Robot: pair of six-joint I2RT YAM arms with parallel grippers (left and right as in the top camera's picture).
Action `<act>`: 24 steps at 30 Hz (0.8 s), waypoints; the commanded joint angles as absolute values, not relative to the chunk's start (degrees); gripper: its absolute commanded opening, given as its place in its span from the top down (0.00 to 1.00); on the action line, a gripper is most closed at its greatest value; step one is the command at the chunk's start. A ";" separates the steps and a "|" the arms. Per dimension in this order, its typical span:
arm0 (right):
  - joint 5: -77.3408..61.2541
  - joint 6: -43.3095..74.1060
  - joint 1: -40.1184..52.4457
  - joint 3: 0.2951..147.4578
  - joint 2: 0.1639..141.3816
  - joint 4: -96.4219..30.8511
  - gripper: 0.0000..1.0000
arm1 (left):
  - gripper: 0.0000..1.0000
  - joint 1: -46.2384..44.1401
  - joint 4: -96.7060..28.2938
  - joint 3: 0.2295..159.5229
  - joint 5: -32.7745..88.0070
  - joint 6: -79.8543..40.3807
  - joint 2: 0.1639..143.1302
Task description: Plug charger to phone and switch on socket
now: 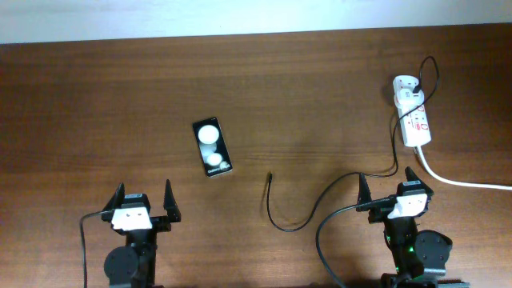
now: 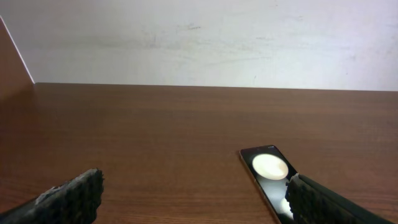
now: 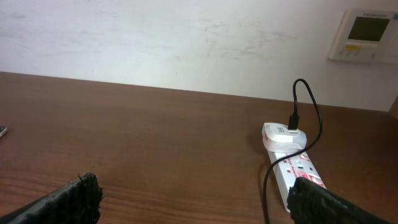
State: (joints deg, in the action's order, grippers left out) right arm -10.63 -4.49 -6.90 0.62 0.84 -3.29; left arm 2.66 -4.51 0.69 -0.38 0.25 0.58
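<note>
The black phone (image 1: 212, 148) lies flat left of centre, two white round patches on it. It also shows in the left wrist view (image 2: 267, 177), ahead and right of my open left gripper (image 1: 144, 202). The charger cable (image 1: 284, 220) is thin and black. Its free plug tip (image 1: 270, 175) rests on the table between the arms. Its other end is in the white adapter (image 1: 405, 86), which sits plugged into the white socket strip (image 1: 416, 120) at the far right. My right gripper (image 1: 396, 190) is open and empty, just near of the strip (image 3: 298, 174).
The strip's thick white cord (image 1: 464, 182) runs off the right edge. A white wall (image 1: 240, 16) borders the table's far side. A wall panel (image 3: 364, 34) shows in the right wrist view. Thicker black robot cables loop beside each arm base.
</note>
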 commanded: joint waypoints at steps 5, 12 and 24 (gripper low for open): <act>-11.79 -4.25 -6.35 0.32 0.40 -3.51 0.01 | 0.01 2.94 -4.82 0.51 0.05 0.93 0.47; -11.79 -4.25 -6.02 0.32 0.40 -3.51 0.01 | 0.01 2.94 -4.80 0.51 0.23 0.91 0.47; -11.79 -4.25 -6.02 0.32 0.43 -3.51 0.01 | 0.01 2.90 -11.88 8.73 1.30 0.93 3.90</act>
